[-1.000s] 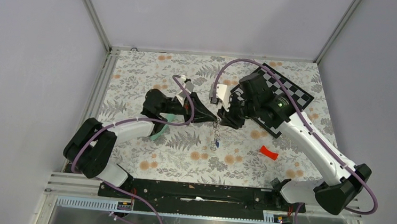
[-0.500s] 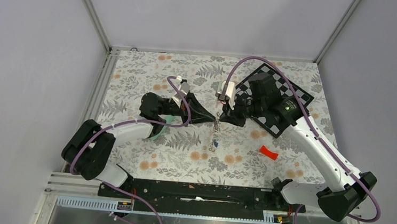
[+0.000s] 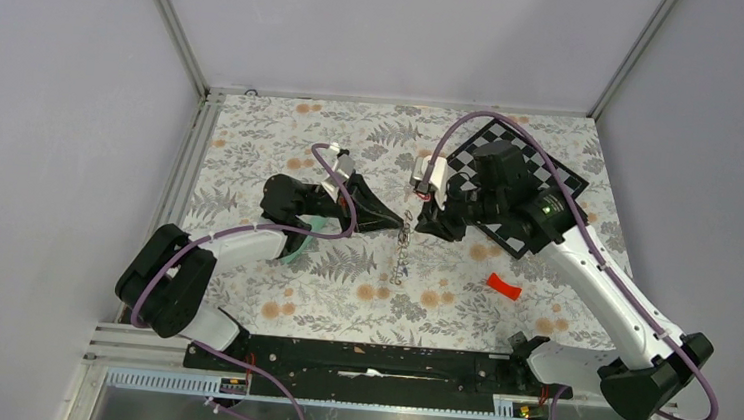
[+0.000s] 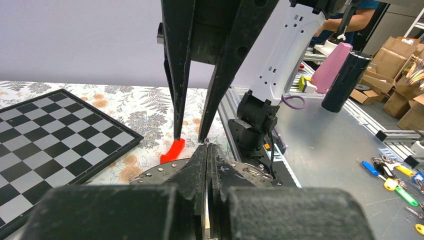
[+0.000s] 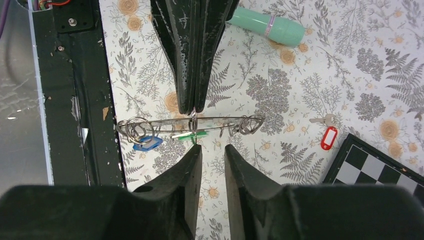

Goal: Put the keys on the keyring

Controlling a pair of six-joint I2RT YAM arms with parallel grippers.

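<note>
The left gripper point(image 5: 192, 109) has its fingers pressed together on the rim of the flat round grey metal keyring point(image 4: 150, 175). It holds the ring off the floral-patterned table point(image 3: 254, 131), over the table's middle. The right gripper point(image 5: 211, 152) faces it just beside the ring, fingers a little apart with nothing between them. A tiny blue-tagged key point(image 5: 147, 143) hangs at one end of the ring and a tiny green-tagged key point(image 5: 189, 135) hangs under its middle; whether either is fully threaded I cannot tell. A tiny red-tagged key point(image 5: 328, 137) lies on the table just off a corner of the black-and-white chessboard point(image 5: 370, 170), which sits toward the far right corner.

The step in hand looks like working the green-tagged key along the ring. The left clamp should hold steady while the right fingers close on the plastic tag rather than the thin metal. Short moves would avoid twisting the ring out of its grip or snagging the thin metal chain point(image 3: 402, 258).

Only the right wrist view shows the three tags, and it shows the long mint-green tube point(image 5: 267, 25) in part. The left wrist view shows the ring's flat face either side of its shut fingers. The top view shows the chain hanging toward the near edge and the curved red plastic piece point(image 3: 504, 287) lying well apart, toward the right edge
</note>
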